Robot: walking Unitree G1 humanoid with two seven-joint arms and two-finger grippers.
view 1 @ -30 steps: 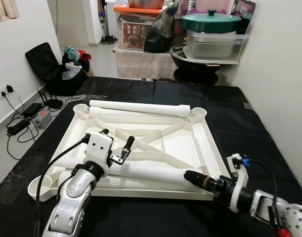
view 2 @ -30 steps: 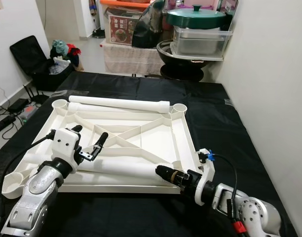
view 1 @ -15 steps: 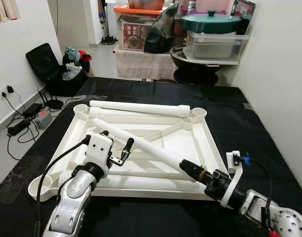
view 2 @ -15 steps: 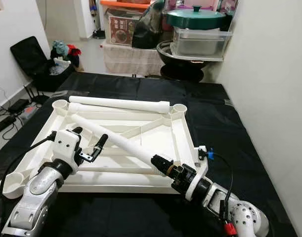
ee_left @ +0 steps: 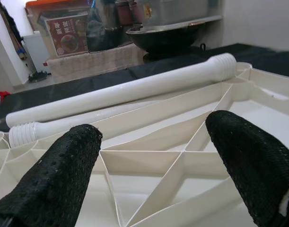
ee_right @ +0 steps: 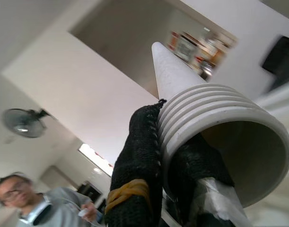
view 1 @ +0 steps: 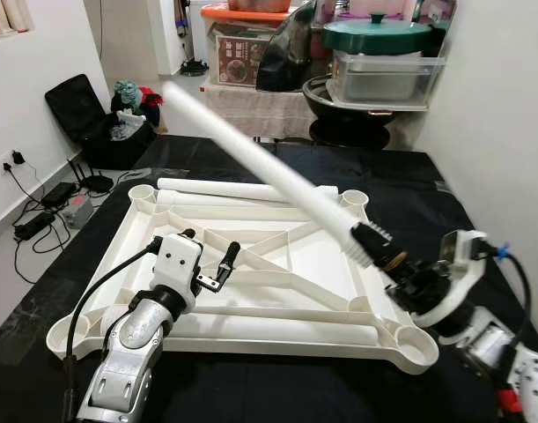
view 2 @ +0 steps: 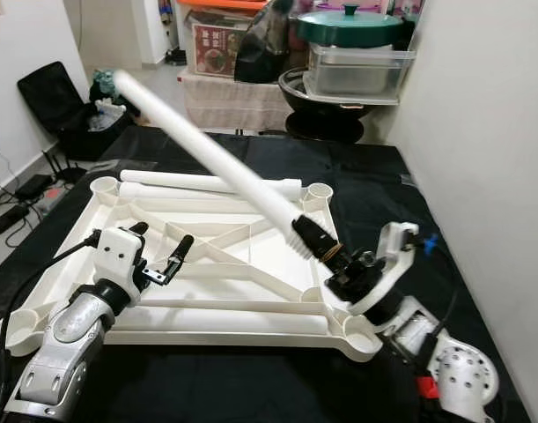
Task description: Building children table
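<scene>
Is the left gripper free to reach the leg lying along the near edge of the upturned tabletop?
Probably yes. The left gripper hovers open and empty over the tabletop, and the near leg lies just below it, uncovered. The right gripper holds its raised leg clear of it.

- Head views: bright, even indoor light, soft shadows on the black cloth (view 1: 251, 397).
- Raised white tube (view 1: 260, 167) motion-blurred along its length.
- Left wrist view: near fingertips (ee_left: 54, 179) soft.
- Right wrist view: background smeared, person (ee_right: 26, 203) at lower left blurred.

White is seen on the table frame (view 1: 277, 264) and legs (view 1: 260, 167); black on the bench (view 1: 409, 194) cloth and fingers (ee_left: 64, 175).
</scene>
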